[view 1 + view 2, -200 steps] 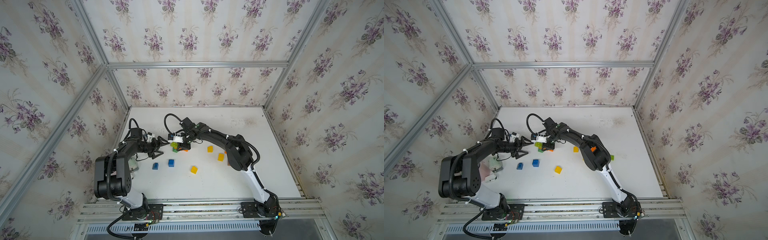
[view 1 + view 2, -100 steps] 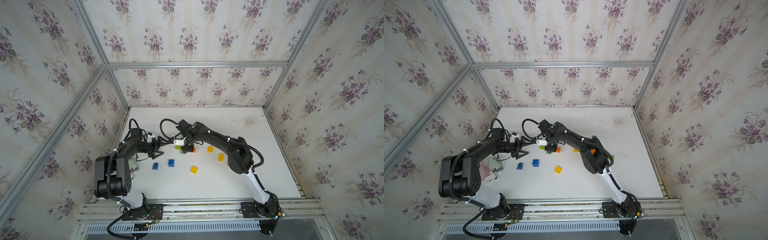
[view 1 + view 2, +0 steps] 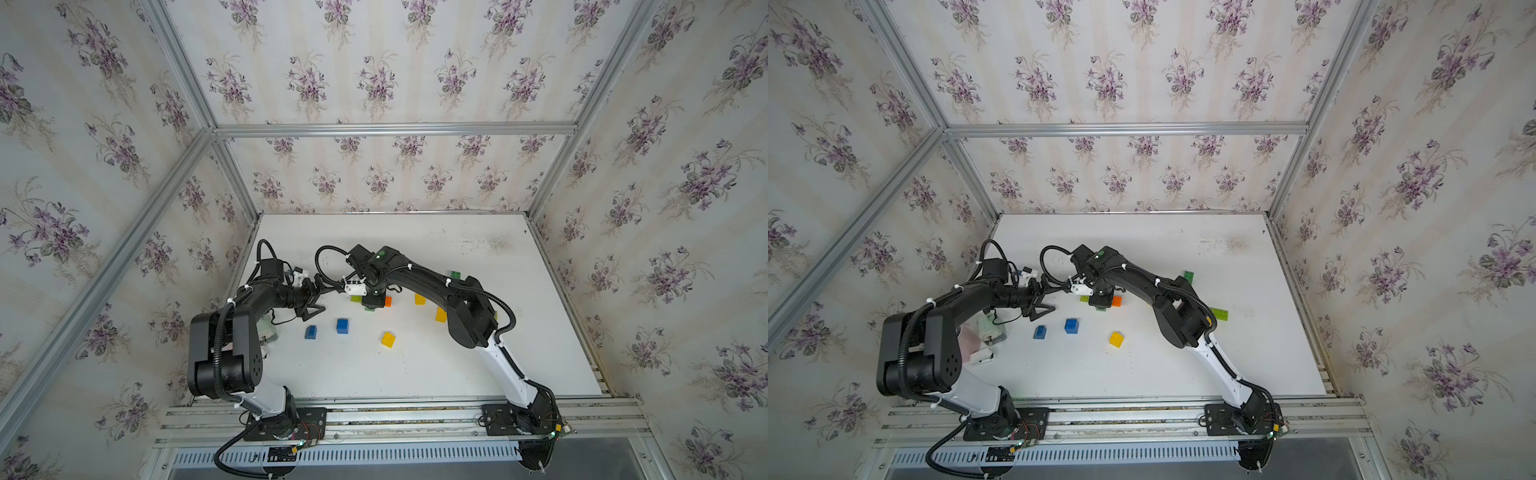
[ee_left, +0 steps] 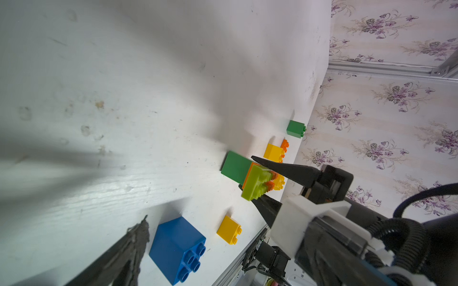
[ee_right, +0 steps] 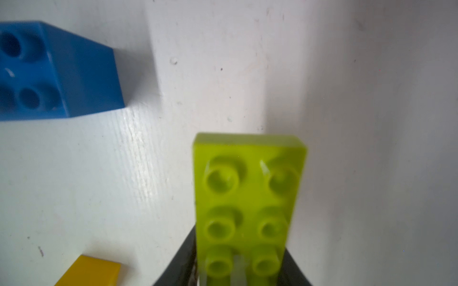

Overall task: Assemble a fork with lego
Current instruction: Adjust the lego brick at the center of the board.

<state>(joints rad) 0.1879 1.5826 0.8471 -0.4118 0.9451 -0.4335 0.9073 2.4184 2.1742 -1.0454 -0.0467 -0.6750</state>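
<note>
Over on the left, the left hand [image 3: 320,297] hovers above the counter [image 3: 415,374] with its fingers spread wide and nothing between them. Just below that hand, toward the robot's base, lie a small blue brick [image 3: 310,332] and a blue cube [image 3: 342,326], close together but apart.

Between the two hands, and directly under the right hand [image 4: 245,171], sits a stack of bricks [image 4: 255,183]: a dark green brick [image 4: 234,168] at the bottom, an orange layer [image 4: 248,173] above it, and a lime plate [image 5: 247,185] on top with its studs facing the wrist. The right hand points down and its two dark fingers [image 4: 285,169] flank the stack, one on each side. I cannot tell whether they pinch it or stand just off it.

Nearer the base than the right hand lies a lone yellow brick [image 3: 388,339]. To that hand's right are two more yellow bricks [image 3: 420,299] [image 3: 440,314], and beyond them a green brick [image 3: 456,274], partly hidden by the arm.
</note>
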